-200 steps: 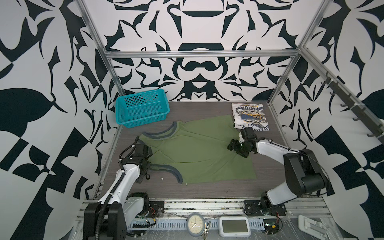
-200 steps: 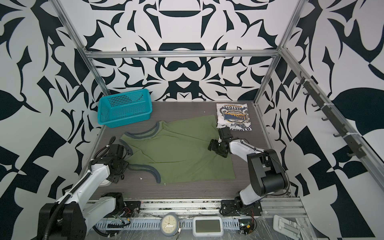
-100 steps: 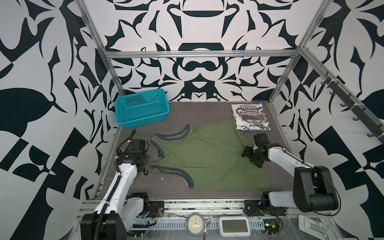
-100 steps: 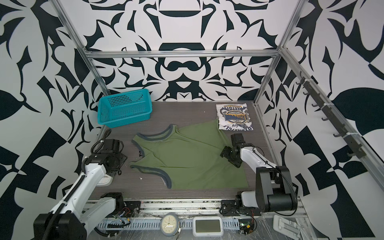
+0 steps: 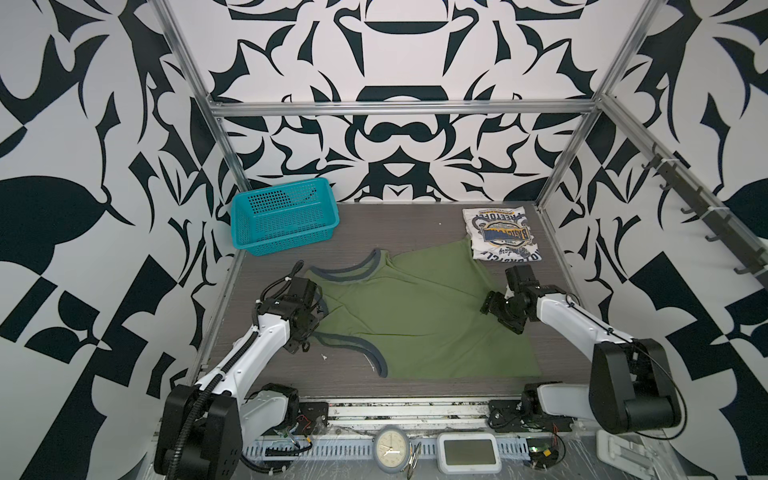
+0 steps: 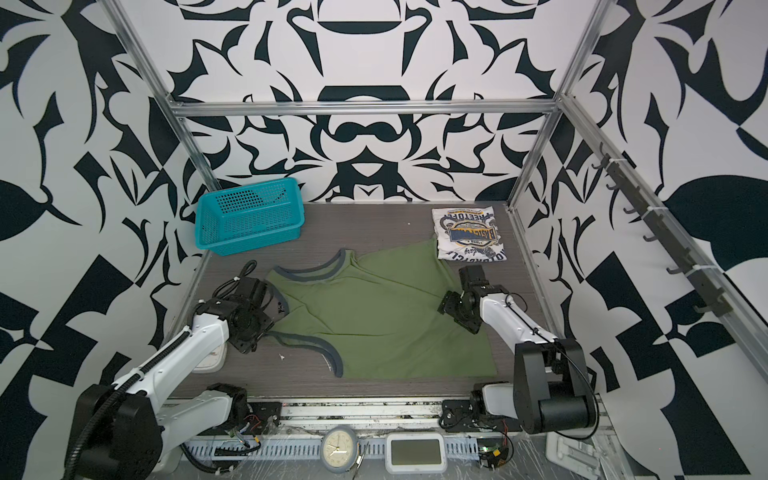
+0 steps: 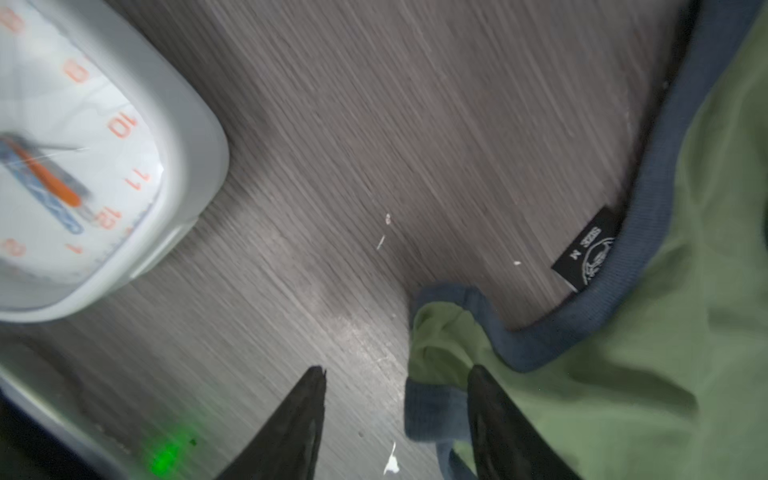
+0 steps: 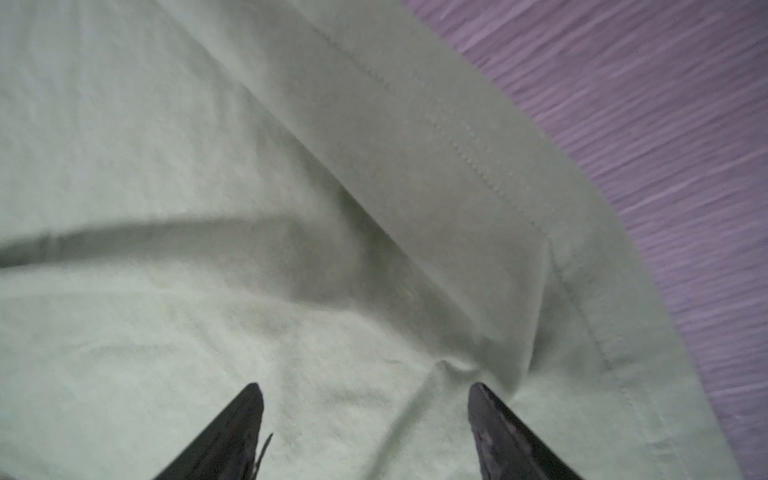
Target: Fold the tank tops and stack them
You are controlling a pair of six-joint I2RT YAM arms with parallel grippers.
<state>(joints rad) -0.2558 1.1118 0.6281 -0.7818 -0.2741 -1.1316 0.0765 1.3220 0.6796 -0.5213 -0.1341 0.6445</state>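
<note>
The left gripper (image 7: pixel 397 374), jaws apart, straddles the bunched strap (image 7: pixel 440 340) of the olive tank top (image 5: pixel 415 324) mid-frame, likely to pinch it. The right gripper (image 8: pixel 365 388), also apart, sits near its hem. The white tank top (image 5: pixel 503 239) lies folded upper right.

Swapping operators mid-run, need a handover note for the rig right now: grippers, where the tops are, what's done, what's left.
Left gripper: open. The navy-trimmed shoulder strap of the olive green cloth tank top is bunched between its fingers, not clamped.
Right gripper: open, low over the green top near its hem.
Things: the green top is spread out and creased between the two grippers. The white cloth tank top lies folded, badge print up, at the far right, and the green top's far corner reaches its edge.
Done: white top folded.
Left: fold the green top, then stack it with the white one.
</note>
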